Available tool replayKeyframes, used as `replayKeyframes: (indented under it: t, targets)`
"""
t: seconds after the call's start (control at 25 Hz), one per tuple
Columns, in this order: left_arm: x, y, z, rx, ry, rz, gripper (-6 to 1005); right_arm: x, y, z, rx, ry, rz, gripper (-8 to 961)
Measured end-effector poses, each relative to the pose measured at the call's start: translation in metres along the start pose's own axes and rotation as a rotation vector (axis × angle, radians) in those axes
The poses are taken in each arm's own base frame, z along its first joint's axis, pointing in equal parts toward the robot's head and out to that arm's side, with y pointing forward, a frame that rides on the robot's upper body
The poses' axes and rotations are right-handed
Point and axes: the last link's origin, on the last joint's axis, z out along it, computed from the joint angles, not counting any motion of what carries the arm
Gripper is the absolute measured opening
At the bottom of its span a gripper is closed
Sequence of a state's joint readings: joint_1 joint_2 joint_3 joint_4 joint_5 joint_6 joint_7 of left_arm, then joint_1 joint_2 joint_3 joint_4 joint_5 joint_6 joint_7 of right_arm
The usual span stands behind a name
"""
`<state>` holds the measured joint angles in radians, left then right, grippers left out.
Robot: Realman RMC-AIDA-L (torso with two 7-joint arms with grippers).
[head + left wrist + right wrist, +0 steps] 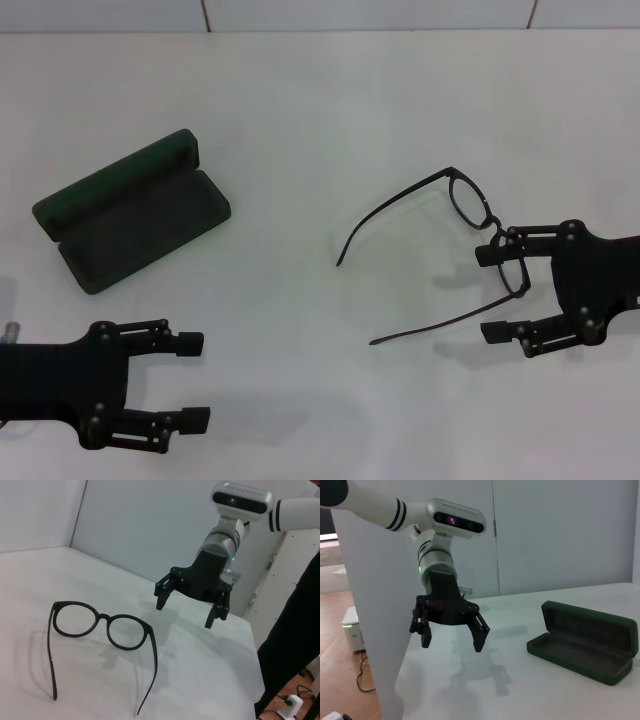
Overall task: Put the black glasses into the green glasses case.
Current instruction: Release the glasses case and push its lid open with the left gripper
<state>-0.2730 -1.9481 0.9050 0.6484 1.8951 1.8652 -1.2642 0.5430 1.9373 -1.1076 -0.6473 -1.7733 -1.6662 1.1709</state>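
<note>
Near edge of the counter (300, 90), left corner: the left claw (195, 382) hangs idle with its two fingers spread and nothing between them, well short of the case. Right side, a little farther in: the right claw (500, 293), fingers likewise spread, sits at the lens end of the black glasses (440, 255), one finger at the frame by the nearer lens, the other beside the nearer temple arm; neither finger touches the frame. The glasses lie unfolded on the counter, both temple arms pointing toward the counter's middle. Farther back, toward the far left corner: the green glasses case (135, 215) lies open and empty, lid tilted back on its far side, well apart from the glasses. Step in hand, as judged: the approach for the pick-up, nothing yet grasped. The next move would call for reaching the left claw to the case, the right claw staying open; after that, closing the right claw on the frame, lifting without twisting the thin arms, then carrying it leftward to the case
</note>
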Motion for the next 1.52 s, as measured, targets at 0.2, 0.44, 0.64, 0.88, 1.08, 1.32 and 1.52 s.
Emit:
replayKeyframes:
  t: [0.2, 0.44, 0.64, 0.88, 1.08, 1.32, 1.52]
  targets:
    - [0.000, 0.000, 0.000, 0.000, 0.000, -0.002, 861, 0.000, 0.000, 0.000, 0.000, 0.000, 0.001, 811]
    - [0.000, 0.000, 0.000, 0.003, 0.002, -0.005, 860, 0.000, 0.000, 0.000, -0.001, 0.001, 0.001, 811]
    - [0.014, -0.012, -0.008, 0.084, 0.089, -0.085, 860, 0.001, 0.001, 0.000, 0.003, -0.002, 0.004, 811]
    - [0.049, -0.038, -0.026, 0.227, 0.119, -0.159, 859, 0.001, 0.002, 0.001, -0.002, -0.003, 0.006, 811]
    - [0.094, -0.067, -0.035, 0.400, 0.017, -0.188, 859, 0.001, 0.002, 0.002, -0.005, -0.004, 0.007, 810]
    - [0.145, -0.096, -0.021, 0.519, -0.225, -0.154, 859, 0.000, 0.002, 0.004, -0.012, -0.004, 0.014, 810]
    - [0.156, -0.116, 0.002, 0.573, -0.471, -0.139, 858, -0.003, 0.001, 0.006, -0.019, -0.007, 0.007, 810]
